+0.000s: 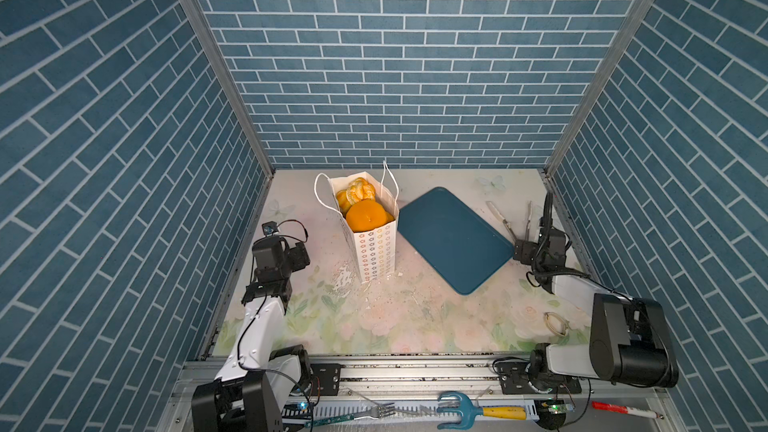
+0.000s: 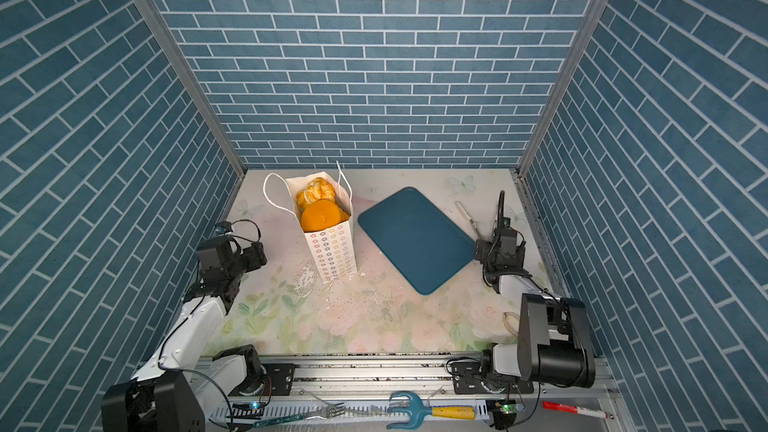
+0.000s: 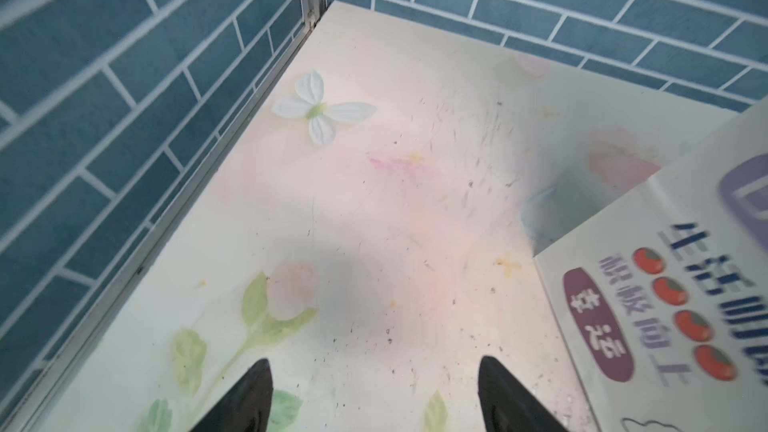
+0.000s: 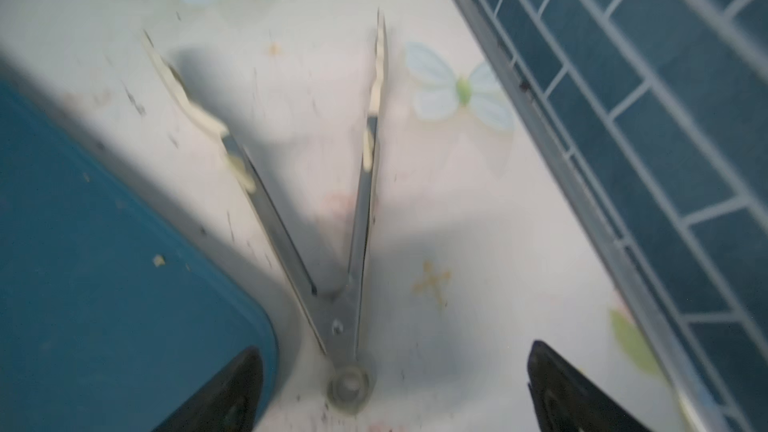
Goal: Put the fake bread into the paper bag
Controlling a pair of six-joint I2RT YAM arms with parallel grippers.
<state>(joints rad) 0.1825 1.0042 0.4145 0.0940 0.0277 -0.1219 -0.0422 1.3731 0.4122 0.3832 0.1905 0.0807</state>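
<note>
We take this for a robot lab's test booth, not a home. Blue brick-print wall panels [image 1: 399,56] close 3 sides, framed by bare aluminium corner posts [image 1: 216,60], around a pale floral-print worktop [image 1: 415,317]. A white-and-black left arm [image 1: 257,326] and matching right arm [image 1: 577,288] stand on a grey slotted metal rail [image 1: 415,371], beside a small circuit board with a green light [image 1: 555,409].

Bag [image 1: 374,251] walls hid most of the bread [image 1: 364,216]; tongs [image 4: 337,326] were smeared with blur in the right wrist view.

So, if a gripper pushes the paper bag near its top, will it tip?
Probably: the paper bag stands tall on a narrow base, with fake bread piled up to its rim. Its thin paper walls would likely dent first.
</note>
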